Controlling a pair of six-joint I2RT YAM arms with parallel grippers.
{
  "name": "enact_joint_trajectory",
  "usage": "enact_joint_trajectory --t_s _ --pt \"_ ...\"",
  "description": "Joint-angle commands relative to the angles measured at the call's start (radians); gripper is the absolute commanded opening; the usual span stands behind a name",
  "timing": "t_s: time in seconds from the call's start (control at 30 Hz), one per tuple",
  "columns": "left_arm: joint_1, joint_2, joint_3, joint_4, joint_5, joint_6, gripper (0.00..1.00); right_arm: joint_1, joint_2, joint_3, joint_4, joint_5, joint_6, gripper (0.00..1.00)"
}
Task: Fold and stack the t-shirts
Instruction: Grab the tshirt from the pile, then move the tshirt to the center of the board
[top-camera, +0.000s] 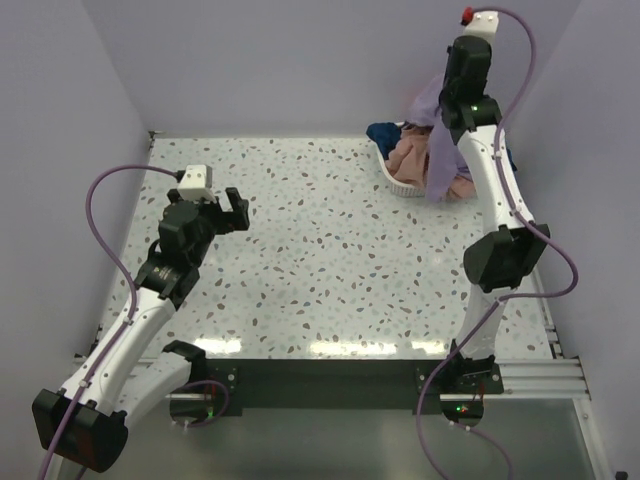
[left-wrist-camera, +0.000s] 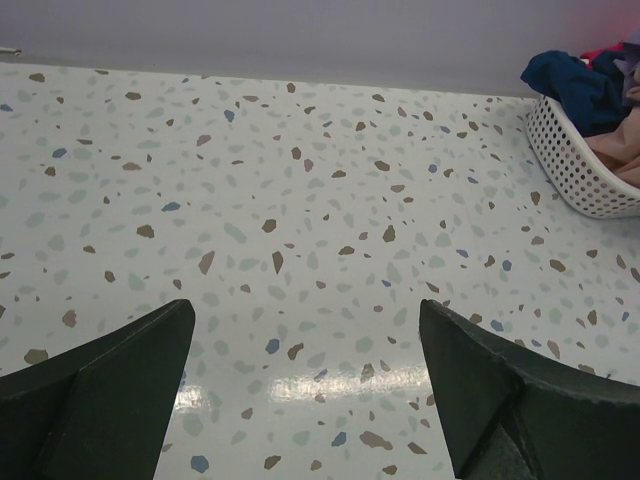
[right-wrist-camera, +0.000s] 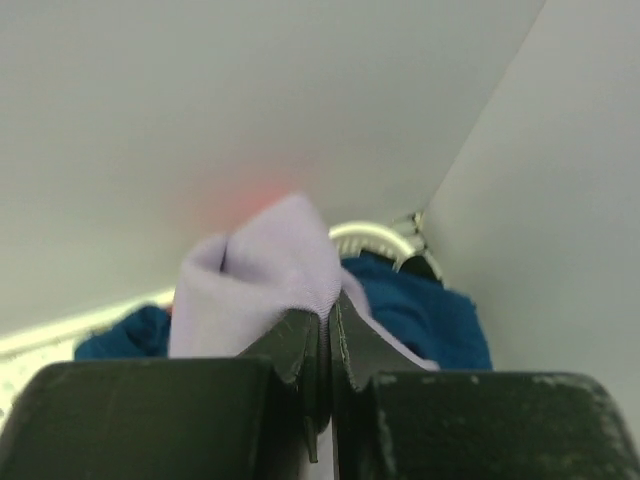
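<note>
Lavender t-shirt (right-wrist-camera: 265, 270) pinched in right fingers (right-wrist-camera: 290, 350), left fingers (left-wrist-camera: 110, 400) spread over speckled table (top-camera: 330, 250), lilac walls (top-camera: 300, 60)

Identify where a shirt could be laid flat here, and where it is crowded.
The table is bare from the left gripper across the centre to the right arm. The far right corner is crowded: the basket sits there, the lavender shirt hanging from the right gripper above it.

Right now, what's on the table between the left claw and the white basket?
Nothing. Only bare speckled table lies between the left gripper and the basket. The top and left wrist views both show it.
</note>
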Motion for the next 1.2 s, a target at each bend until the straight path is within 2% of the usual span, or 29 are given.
enact_joint_trajectory --t_s 0.0,0.17,0.4,0.57,0.9,1.17 --pt "-0.003 -0.006 0.012 0.014 0.008 -0.005 1.00 -0.004 0.005 0.261 0.016 0.056 -0.072 0.00" --pt "-0.003 -0.009 0.012 0.013 -0.001 -0.002 1.00 -0.004 0.016 0.349 0.081 0.087 -0.109 0.00" --pt "-0.003 -0.005 0.012 0.017 0.006 -0.003 1.00 -0.004 -0.108 0.250 0.240 0.071 -0.100 0.00" --pt "-0.003 -0.008 0.012 0.014 0.008 -0.005 1.00 -0.004 -0.061 0.346 0.194 0.076 -0.105 0.00" --pt "-0.003 0.000 0.017 0.014 0.013 -0.002 1.00 0.010 -0.090 0.296 0.192 0.052 -0.088 0.00" --pt "-0.003 0.011 0.018 0.019 0.013 -0.002 1.00 0.126 -0.200 0.323 0.238 -0.017 -0.132 0.00"
